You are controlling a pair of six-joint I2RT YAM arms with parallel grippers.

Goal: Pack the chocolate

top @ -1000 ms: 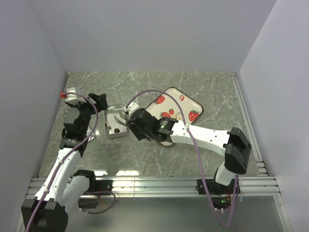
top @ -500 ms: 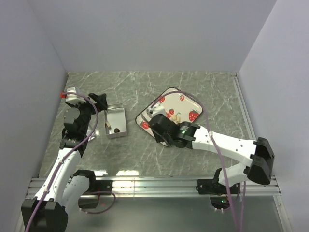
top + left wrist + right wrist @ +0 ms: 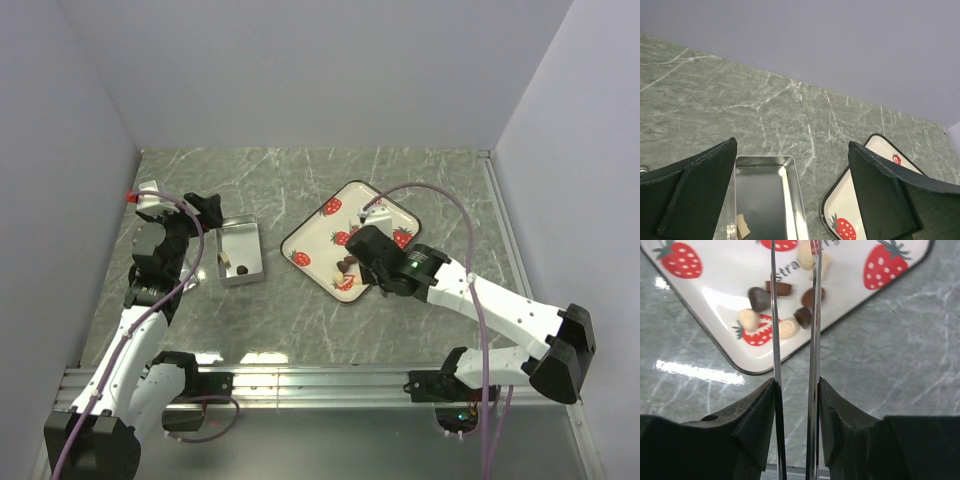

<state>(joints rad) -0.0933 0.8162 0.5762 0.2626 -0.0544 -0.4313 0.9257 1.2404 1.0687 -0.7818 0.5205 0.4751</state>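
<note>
Several small chocolates [image 3: 760, 297], dark brown and cream, lie near the front corner of the white strawberry tray [image 3: 715, 275]; from above they show as a cluster of chocolates [image 3: 346, 268]. My right gripper [image 3: 796, 387] is shut on thin metal tongs [image 3: 775, 340], whose blades reach out over the candies with a gap between them and nothing in it. It hovers over the tray [image 3: 395, 212] as the right gripper [image 3: 365, 250]. The open tin [image 3: 765, 195] holds a cream piece [image 3: 742, 225]. My left gripper [image 3: 792, 145] stands open just left of the tin [image 3: 240, 252].
The tray lies diagonally mid-table, right of the tin. Grey walls close the left, back and right sides. A metal rail [image 3: 320, 380] runs along the near edge. A purple cable [image 3: 450, 205] arcs above the right arm.
The right arm has swung right, from over the tin to over the tray's front corner, still holding the tongs. The left arm has stayed put.
</note>
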